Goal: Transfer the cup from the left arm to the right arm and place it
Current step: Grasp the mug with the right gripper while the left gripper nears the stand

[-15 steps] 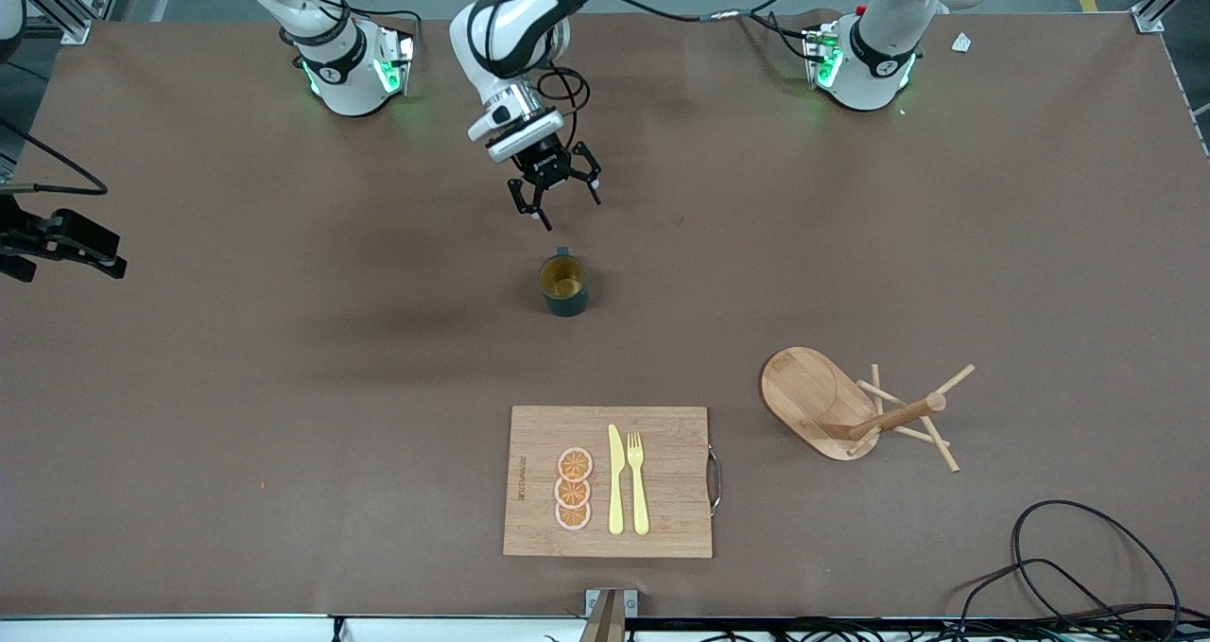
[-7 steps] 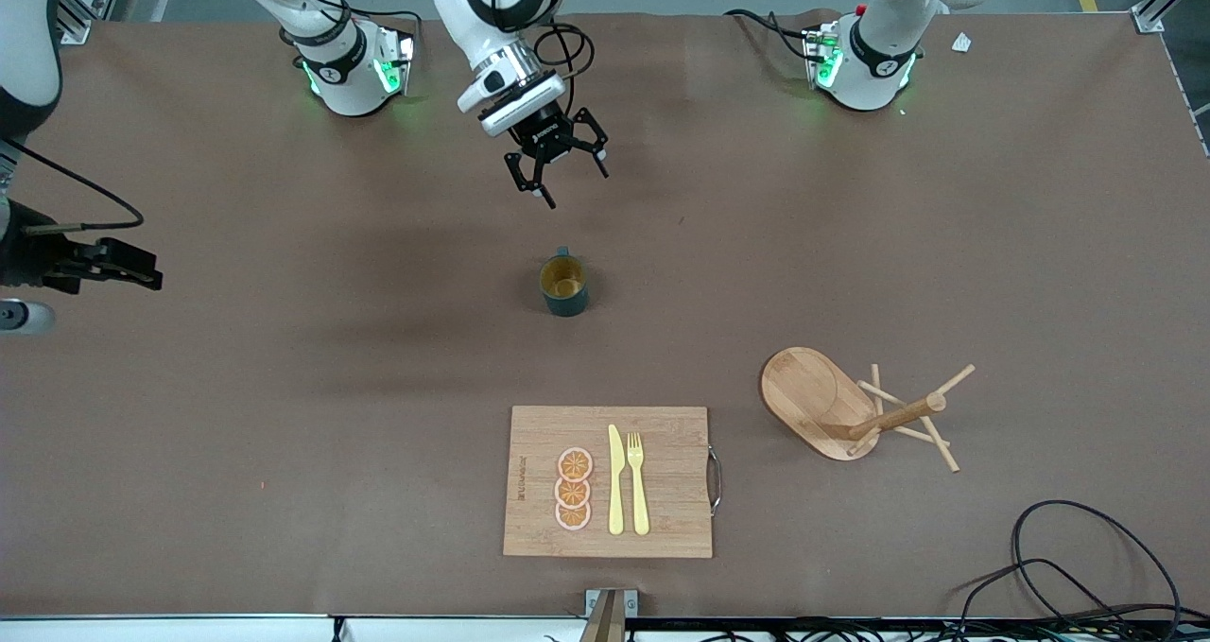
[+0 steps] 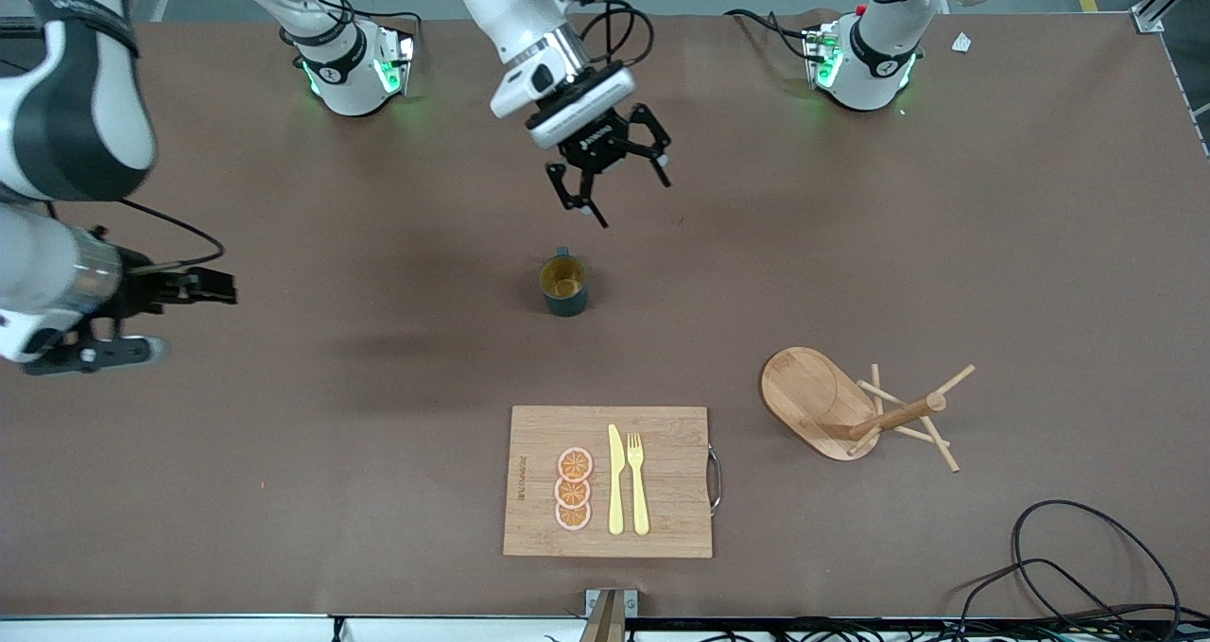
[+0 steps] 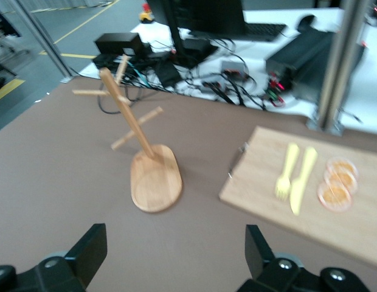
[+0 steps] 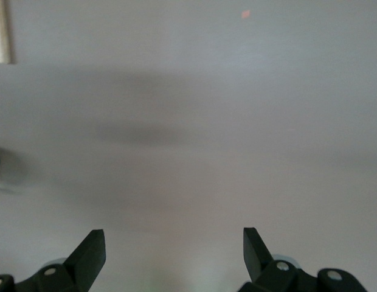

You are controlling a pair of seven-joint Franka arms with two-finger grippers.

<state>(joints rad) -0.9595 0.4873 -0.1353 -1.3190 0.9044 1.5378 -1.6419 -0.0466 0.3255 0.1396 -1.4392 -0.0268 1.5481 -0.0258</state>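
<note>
While both claws gape, cup (image 3: 563, 286) stands unheld.

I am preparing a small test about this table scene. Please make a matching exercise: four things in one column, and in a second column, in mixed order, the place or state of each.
Things
1. cup
2. orange slices
3. wooden peg rack
4. left gripper

Places or states
A. open, in the air, holding nothing
B. in a row on the cutting board, beside the yellow knife
C. upright on the bare table, mouth up
D. toward the left arm's end of the table, on an oval base

Pairs: 1-C, 2-B, 3-D, 4-A
</note>
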